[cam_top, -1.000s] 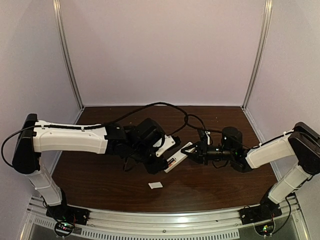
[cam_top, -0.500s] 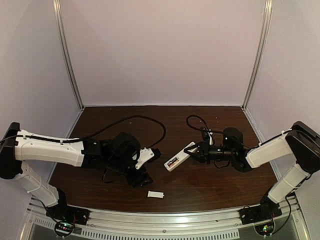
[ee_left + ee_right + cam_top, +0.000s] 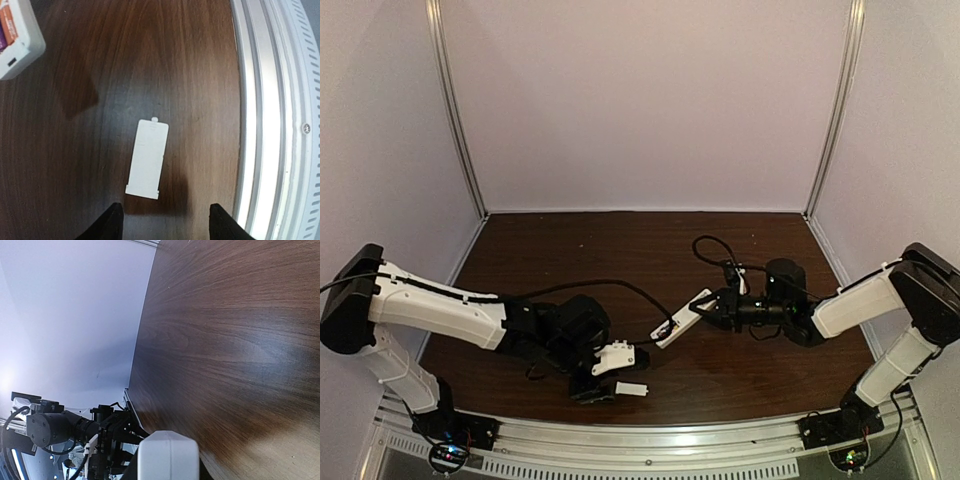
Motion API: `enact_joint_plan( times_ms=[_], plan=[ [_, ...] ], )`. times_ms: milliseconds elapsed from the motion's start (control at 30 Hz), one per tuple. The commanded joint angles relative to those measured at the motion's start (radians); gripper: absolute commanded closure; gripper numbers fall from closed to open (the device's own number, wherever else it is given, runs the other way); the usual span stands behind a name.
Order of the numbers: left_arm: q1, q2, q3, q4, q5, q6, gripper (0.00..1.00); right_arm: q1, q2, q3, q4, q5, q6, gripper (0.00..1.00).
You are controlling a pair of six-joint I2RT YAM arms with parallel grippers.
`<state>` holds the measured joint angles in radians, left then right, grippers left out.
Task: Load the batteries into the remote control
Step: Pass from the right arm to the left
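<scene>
The white remote control is held off the table at centre, its far end pinched in my right gripper. In the right wrist view only its white end shows between the jaws. In the left wrist view its corner shows at top left, with an orange-red battery and a bluish-purple battery seated in it. My left gripper is open, low near the front edge. Its fingertips stand just short of the flat white cover, which lies on the table.
The aluminium front rail runs close beside the cover. Black cables trail over the dark wooden table behind the left arm, and another loops behind the right wrist. Pale walls enclose the table.
My left arm has drawn back from the remote and swung down to the front edge, ending over the white cover. My right gripper keeps hold of the remote, hardly moved.
</scene>
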<state>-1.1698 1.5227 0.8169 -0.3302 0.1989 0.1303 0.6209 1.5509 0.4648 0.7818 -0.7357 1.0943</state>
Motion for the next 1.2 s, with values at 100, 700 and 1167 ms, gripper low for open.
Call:
enact_joint_plan(
  times_ms=[100,700,1167],
  plan=[
    [0.0,0.111,0.049,0.044,-0.013,0.155,0.45,-0.004,0.034,-0.021,0.065,-0.007,-0.005,1.0],
    [0.001,0.196,0.119,0.057,-0.063,0.182,0.48,-0.006,0.085,-0.017,0.126,-0.031,0.019,1.0],
    [0.03,0.174,0.311,0.194,-0.282,-0.239,0.24,0.024,0.104,0.004,0.189,-0.005,0.065,1.0]
  ],
)
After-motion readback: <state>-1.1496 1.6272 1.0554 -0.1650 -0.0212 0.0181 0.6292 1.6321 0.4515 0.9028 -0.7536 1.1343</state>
